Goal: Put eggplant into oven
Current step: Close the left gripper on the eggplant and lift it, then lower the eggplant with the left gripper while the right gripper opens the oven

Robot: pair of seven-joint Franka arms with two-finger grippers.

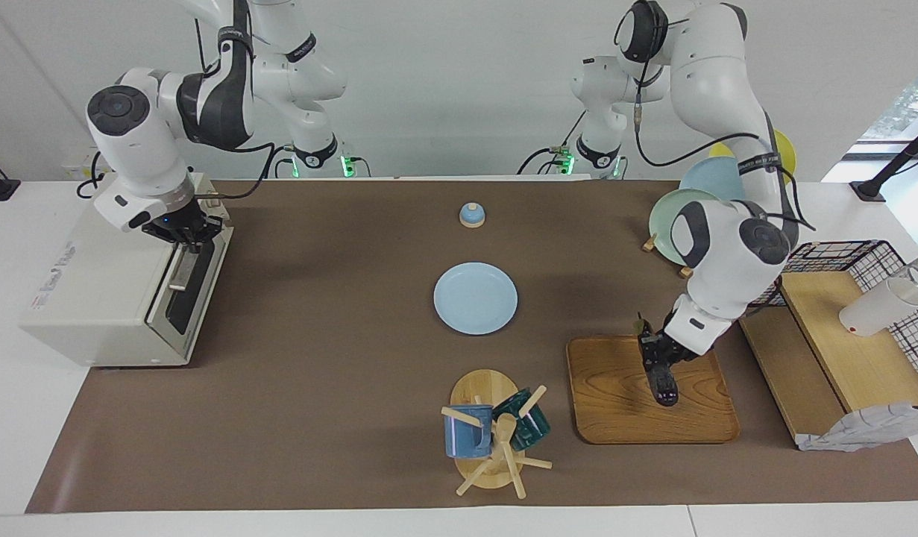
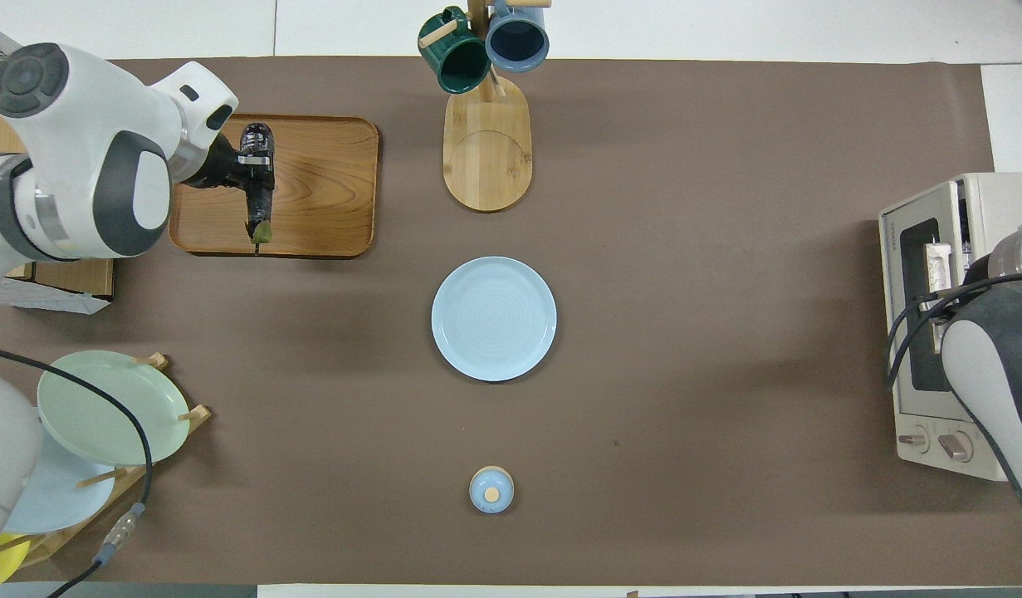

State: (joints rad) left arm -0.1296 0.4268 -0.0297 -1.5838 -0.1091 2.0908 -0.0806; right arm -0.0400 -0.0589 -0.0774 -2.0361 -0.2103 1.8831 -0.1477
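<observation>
The dark purple eggplant (image 1: pixel 663 379) hangs tilted over the wooden tray (image 1: pixel 615 406), green stem end toward the robots. My left gripper (image 1: pixel 655 356) is shut around its middle. I cannot tell whether its lower end still touches the tray. From overhead the eggplant (image 2: pixel 257 189) lies across the tray (image 2: pixel 328 208) near its middle. The cream oven (image 1: pixel 93 291) stands at the right arm's end of the table. My right gripper (image 1: pixel 184 231) is shut on the end of its silver handle (image 1: pixel 177 270) nearer the robots. The door stands slightly ajar.
A light blue plate (image 1: pixel 475 297) lies mid-table, a small blue lidded pot (image 1: pixel 471 215) nearer the robots. A mug tree (image 1: pixel 491 436) with two mugs stands beside the tray. A plate rack (image 1: pixel 690 212) and a wooden shelf with a wire basket (image 1: pixel 839 343) fill the left arm's end.
</observation>
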